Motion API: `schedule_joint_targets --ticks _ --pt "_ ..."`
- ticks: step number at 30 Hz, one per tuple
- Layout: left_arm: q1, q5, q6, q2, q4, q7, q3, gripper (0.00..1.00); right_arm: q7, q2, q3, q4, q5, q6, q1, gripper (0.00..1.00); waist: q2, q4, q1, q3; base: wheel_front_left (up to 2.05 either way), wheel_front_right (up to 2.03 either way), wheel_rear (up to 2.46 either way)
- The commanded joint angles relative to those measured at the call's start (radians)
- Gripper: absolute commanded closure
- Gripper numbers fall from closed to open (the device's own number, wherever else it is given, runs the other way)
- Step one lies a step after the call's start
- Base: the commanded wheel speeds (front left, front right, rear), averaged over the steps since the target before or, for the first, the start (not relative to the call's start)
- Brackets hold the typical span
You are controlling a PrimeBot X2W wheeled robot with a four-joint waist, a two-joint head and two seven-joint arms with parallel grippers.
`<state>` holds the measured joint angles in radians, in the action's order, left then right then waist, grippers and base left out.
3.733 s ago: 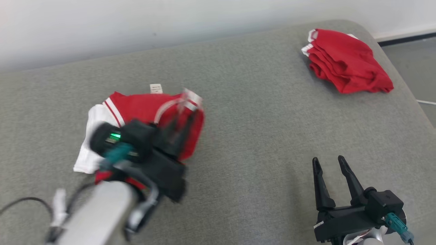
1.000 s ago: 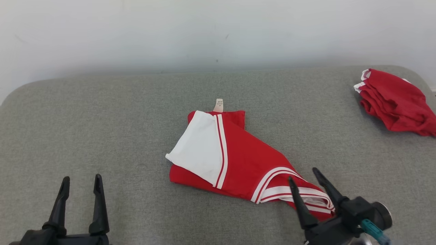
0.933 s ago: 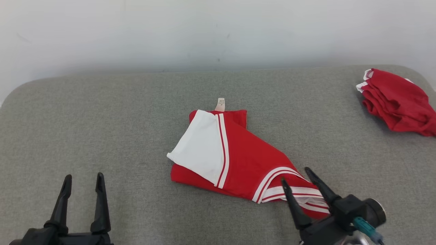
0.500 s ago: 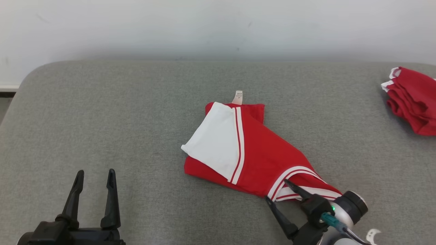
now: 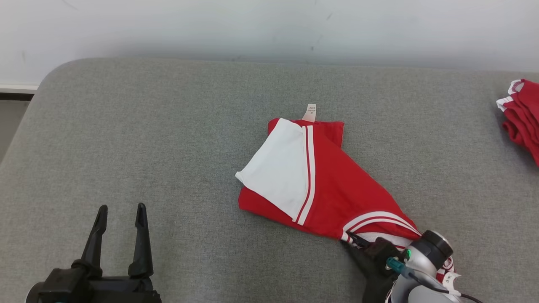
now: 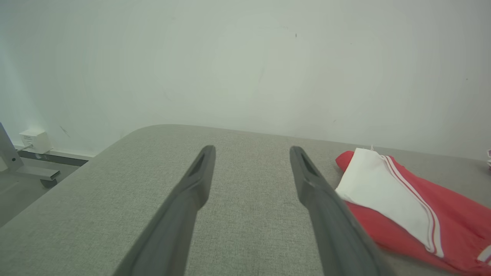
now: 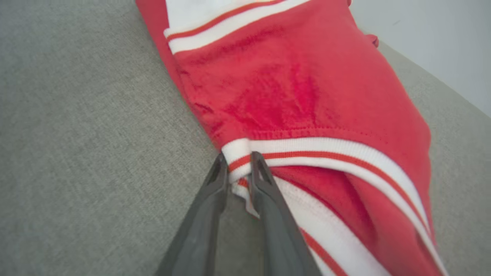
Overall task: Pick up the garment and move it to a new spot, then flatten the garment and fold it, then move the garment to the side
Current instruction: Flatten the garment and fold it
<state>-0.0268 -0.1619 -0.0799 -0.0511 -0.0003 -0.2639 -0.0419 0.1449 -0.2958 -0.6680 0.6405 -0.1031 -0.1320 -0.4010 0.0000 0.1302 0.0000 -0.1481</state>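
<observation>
Grey cushion (image 5: pixel 168 126): garment (image 5: pixel 337 185) hem pinched in right end effector (image 7: pixel 238 158).

1. We see the garment (image 5: pixel 332 185) as soft red knit cloth, matt, with a faintly fuzzy nap.
2. Its hem band (image 7: pixel 326 145) is ribbed knit, white with red stripes.
3. The surface (image 5: pixel 168 139) under the garment is coarse grey woven fabric, matt.
4. The right gripper (image 7: pixel 238 156) and left gripper (image 5: pixel 121 206) have dark jaws that look like smooth matt plastic.
5. The wall (image 6: pixel 230 57) behind the garment looks smooth, painted and dull.
</observation>
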Motion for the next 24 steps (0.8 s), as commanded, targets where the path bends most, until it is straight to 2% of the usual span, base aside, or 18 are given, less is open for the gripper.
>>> schedule_joint_targets --ticks 1,8,10,17,24 --pt "-0.006 -0.003 0.001 0.001 -0.001 0.0 0.0 0.0 0.016 0.005 0.008 0.014 0.001 0.003 -0.006 1.0 0.0 -0.001 0.0 0.002 0.0 0.0 0.0" --pt "0.018 0.004 0.006 0.001 0.001 0.0 -0.005 0.0 0.098 0.022 0.085 -0.008 -0.059 0.003 -0.002 1.0 0.0 -0.023 0.0 0.027 0.0 0.0 0.0" --pt "0.021 0.005 0.004 0.001 0.003 0.0 -0.006 0.0 0.108 0.031 0.116 -0.035 -0.107 0.003 0.006 1.0 0.0 -0.032 0.0 0.034 0.0 0.0 0.0" --pt "0.003 0.009 -0.008 0.001 0.019 0.0 0.016 0.0 0.116 -0.026 0.198 -0.094 -0.227 0.003 -0.043 1.0 0.0 -0.043 0.0 0.04 0.0 0.0 0.0" --pt "-0.014 0.005 -0.018 0.001 0.04 0.0 0.038 0.0 0.067 -0.077 0.276 -0.015 -0.324 0.003 -0.142 1.0 0.0 -0.028 0.0 0.019 0.0 0.0 0.0"
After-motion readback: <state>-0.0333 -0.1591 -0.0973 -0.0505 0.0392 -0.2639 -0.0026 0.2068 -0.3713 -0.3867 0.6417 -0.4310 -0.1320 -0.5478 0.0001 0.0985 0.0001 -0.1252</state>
